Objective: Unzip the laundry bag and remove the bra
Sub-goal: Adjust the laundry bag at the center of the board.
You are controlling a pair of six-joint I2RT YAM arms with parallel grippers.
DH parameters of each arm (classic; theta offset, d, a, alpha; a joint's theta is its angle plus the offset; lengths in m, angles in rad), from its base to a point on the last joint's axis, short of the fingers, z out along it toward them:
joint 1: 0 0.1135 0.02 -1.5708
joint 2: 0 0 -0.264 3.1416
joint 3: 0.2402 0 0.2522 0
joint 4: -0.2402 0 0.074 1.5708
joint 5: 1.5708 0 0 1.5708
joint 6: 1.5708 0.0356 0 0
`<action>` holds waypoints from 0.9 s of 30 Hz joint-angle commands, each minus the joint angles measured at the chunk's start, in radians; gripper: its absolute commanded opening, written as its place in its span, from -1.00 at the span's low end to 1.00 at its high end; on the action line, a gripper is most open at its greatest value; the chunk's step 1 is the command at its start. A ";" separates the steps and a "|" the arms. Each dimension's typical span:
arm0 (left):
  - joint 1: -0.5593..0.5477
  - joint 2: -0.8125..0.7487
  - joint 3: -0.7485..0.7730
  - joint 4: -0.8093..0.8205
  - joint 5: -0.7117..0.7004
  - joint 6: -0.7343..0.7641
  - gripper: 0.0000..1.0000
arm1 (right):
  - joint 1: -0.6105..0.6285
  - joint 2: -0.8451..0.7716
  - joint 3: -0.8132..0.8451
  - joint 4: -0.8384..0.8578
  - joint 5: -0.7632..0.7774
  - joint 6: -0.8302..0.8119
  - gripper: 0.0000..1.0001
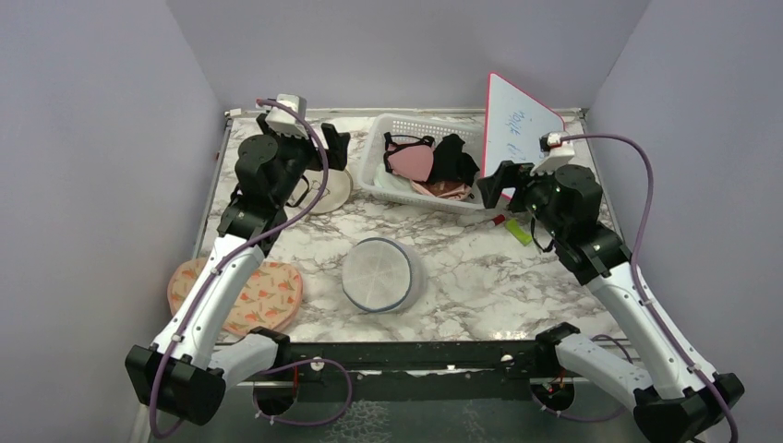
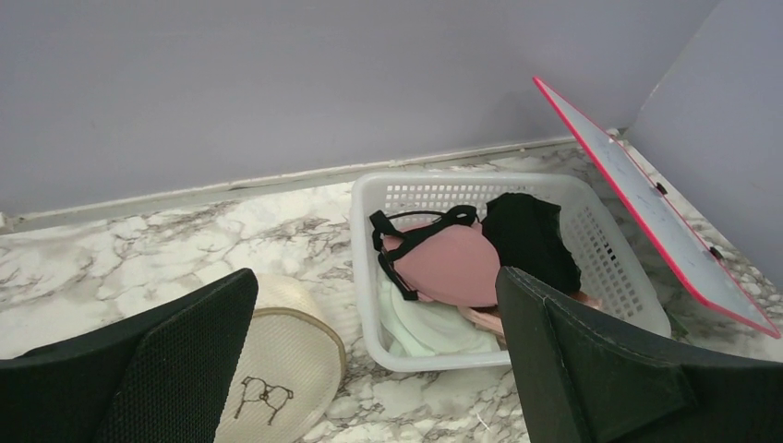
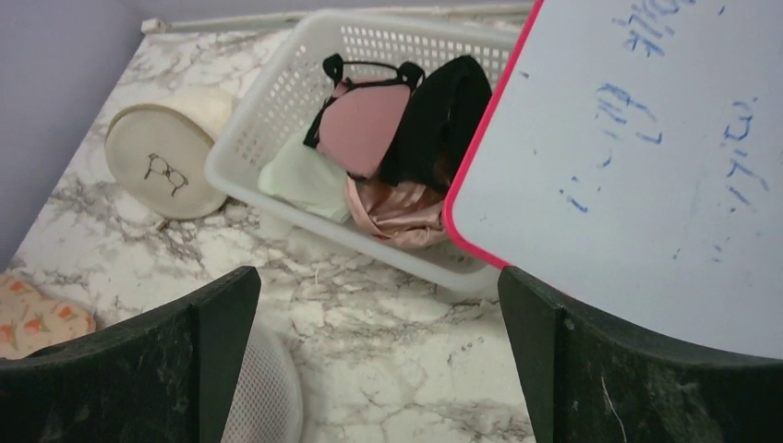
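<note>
The laundry bag (image 1: 379, 274), a round white mesh drum with a grey-blue zip ring, stands zipped shut near the table's front middle. Its mesh edge shows at the bottom of the right wrist view (image 3: 265, 388). What is inside it does not show. My left gripper (image 1: 334, 148) is open and empty, held high at the back left, well away from the bag, and looks at the basket (image 2: 377, 277). My right gripper (image 1: 492, 183) is open and empty at the back right, beside the basket (image 3: 379, 272).
A white basket (image 1: 388, 125) at the back holds a pink bra with black straps (image 2: 457, 263), a black garment (image 2: 526, 231) and other clothes. A cream round case (image 1: 325, 189) lies left of it. A peach patterned pouch (image 1: 263, 295) lies front left. A red-edged whiteboard (image 1: 517, 120) leans back right.
</note>
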 commanded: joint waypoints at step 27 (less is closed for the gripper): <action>-0.038 0.059 -0.007 -0.021 0.000 -0.031 0.98 | 0.307 0.379 -0.095 0.084 -0.504 0.126 0.93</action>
